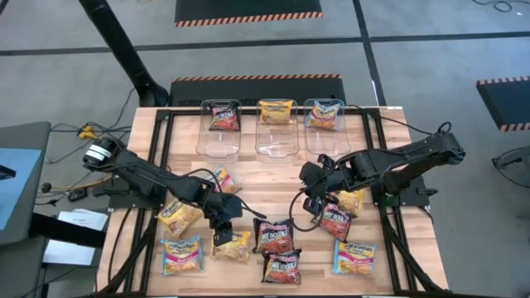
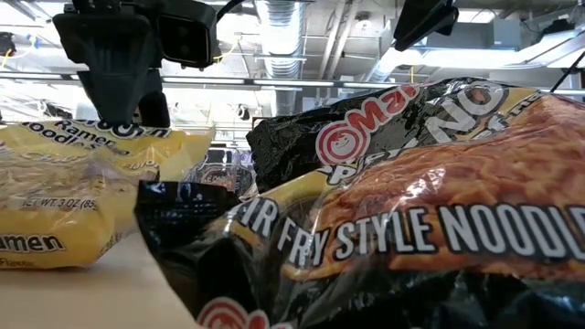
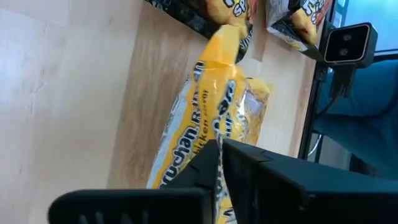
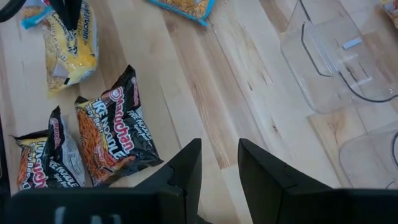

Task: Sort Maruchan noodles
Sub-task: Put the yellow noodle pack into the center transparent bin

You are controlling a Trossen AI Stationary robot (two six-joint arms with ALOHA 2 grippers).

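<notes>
My left gripper is shut on a yellow Maruchan noodle packet at the table's near middle; the same packet runs away from the fingers in the left wrist view. My right gripper hovers open over bare wood right of centre, with nothing between its fingers. Two dark red-black packets lie flat on the table just right of the held one. Three clear tubs stand in a row at the far side, each with one packet in it. My left gripper pinches the yellow packet by its upper edge between its two fingers, which slant down from the table's left. The packet hangs below the fingers, tilted. Its lower end is at the table top; whether it rests there I cannot tell.
More packets lie about: yellow ones, blue-yellow ones and a dark one below my right gripper. Bare wood stretches between the tubs and the packets. Black frame rails line the table's sides.
</notes>
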